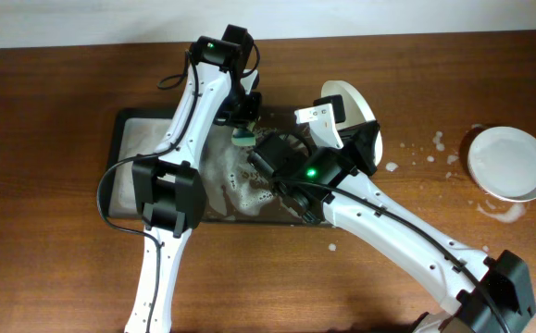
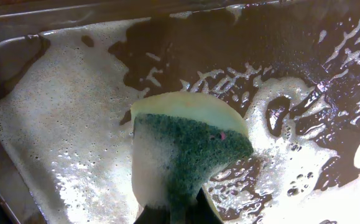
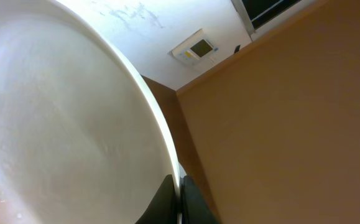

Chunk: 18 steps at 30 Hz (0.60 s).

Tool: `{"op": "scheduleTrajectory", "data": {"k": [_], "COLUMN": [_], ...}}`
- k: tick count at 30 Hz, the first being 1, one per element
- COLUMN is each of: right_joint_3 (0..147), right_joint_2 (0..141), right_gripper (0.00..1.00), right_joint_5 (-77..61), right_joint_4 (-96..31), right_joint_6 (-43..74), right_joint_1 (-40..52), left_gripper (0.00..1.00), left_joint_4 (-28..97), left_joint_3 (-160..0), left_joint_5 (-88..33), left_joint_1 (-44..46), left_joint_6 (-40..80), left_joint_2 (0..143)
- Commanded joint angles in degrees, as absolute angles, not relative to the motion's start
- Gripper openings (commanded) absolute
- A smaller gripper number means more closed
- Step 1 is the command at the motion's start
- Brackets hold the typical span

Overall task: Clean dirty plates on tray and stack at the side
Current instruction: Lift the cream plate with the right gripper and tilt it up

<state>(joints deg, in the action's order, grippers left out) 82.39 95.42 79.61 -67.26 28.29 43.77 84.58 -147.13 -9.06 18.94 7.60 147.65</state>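
Plate (image 1: 353,100), white, tilted on edge above right end of tray (image 1: 133,139), rim pinched by right tool (image 3: 178,200) (slip risk: soap). Left tool (image 2: 176,214) clamps sponge (image 2: 189,152) over tray's foamy middle; hard scrub could lever plate loose.

No text, brand, number or label can be read in any of the views. The only thing that might carry writing is a small wall panel (image 3: 195,48) in the right wrist view, and its face is too small and blurred to make anything out.
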Motion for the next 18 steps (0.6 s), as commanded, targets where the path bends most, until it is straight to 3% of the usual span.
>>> {"op": "scheduleTrajectory", "data": {"k": [1,18], "right_joint_3": [83.7,83.7], "right_joint_2": [93.7,93.7], "right_gripper": [0.04,0.04], "right_joint_5": [80.6,79.7], "right_joint_4": [-67.3,-67.3], "right_joint_6": [28.7,28.7], "right_joint_1": [44.2,44.2], "left_gripper": [0.0,0.0], "left_joint_4": [84.7,84.7], "left_joint_3": [-148.1,-148.1], "left_joint_5": [-9.9,-9.9], "left_joint_1": [18.6,18.6], "left_joint_6": [8.1,8.1], "left_joint_2": [147.7,147.7]}}
